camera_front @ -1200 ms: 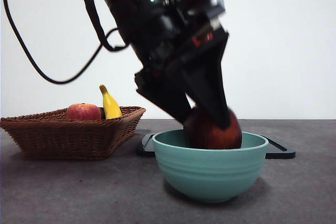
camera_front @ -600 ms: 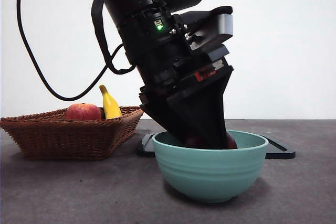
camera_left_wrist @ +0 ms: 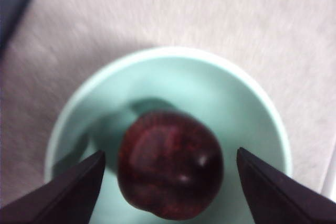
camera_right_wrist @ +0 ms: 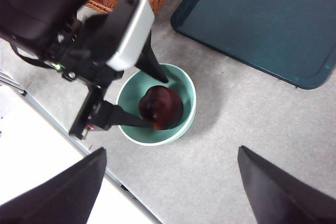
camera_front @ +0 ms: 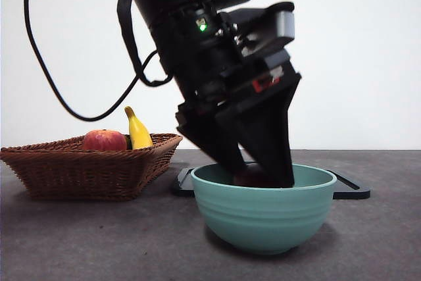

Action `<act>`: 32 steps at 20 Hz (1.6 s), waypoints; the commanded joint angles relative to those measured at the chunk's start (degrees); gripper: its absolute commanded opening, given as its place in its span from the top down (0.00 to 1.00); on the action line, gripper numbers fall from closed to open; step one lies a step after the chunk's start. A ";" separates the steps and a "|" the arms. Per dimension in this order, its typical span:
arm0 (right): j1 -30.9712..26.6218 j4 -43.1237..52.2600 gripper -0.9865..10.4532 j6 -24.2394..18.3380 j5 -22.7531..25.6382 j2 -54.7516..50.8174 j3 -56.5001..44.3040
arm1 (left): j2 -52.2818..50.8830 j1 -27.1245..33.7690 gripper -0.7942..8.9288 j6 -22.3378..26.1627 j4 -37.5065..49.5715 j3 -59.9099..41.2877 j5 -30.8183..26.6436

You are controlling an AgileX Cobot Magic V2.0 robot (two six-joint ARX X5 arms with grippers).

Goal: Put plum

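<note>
The dark maroon plum [camera_left_wrist: 170, 163] lies in the bottom of the teal bowl [camera_front: 263, 215], only its top showing over the rim in the front view [camera_front: 247, 177]. My left gripper [camera_front: 260, 174] reaches down into the bowl, open, with one jaw on each side of the plum and a gap showing between each jaw and the fruit. From above, the right wrist view shows the plum [camera_right_wrist: 160, 107] in the bowl [camera_right_wrist: 181, 80] between those jaws. My right gripper [camera_right_wrist: 171, 149] hangs high over the table, open and holding nothing.
A wicker basket [camera_front: 85, 169] stands at the left with a red-orange apple [camera_front: 104, 140] and a yellow banana [camera_front: 137, 129] in it. A dark flat tray [camera_front: 348, 189] lies just behind the bowl. The table's front edge [camera_right_wrist: 79, 145] runs close to the bowl.
The left gripper lowered the plum from rim height down into the bowl, then its jaws spread and let go of it. The plum now rests on the bowl's bottom.
</note>
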 commanded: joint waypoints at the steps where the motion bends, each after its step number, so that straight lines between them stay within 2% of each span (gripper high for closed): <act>1: 0.22 0.39 0.56 0.15 -0.04 0.37 1.14 | -3.10 -0.31 0.50 -0.22 -0.11 2.73 -0.13; 7: 0.22 0.42 0.56 0.13 -0.02 0.37 1.14 | -13.77 3.87 0.50 -3.04 -0.85 5.14 -0.13; 15: 0.22 0.61 0.56 0.13 0.35 0.37 1.14 | -27.45 16.83 0.50 -4.07 -8.39 5.14 0.79; 19: 0.22 0.92 0.56 0.13 0.35 0.37 1.14 | -30.75 21.27 0.50 -3.93 -15.89 5.09 4.57; 22: 0.22 1.31 0.56 0.13 0.35 0.37 1.14 | -31.32 23.30 0.50 -2.67 -22.67 4.72 10.99; 26: 0.22 1.46 0.56 0.13 0.35 0.37 1.11 | -31.34 23.54 0.50 -1.77 -27.34 1.53 18.67; 32: 0.22 1.46 0.56 0.15 0.35 0.39 1.11 | -31.32 23.54 0.50 -0.07 -30.53 -3.78 19.06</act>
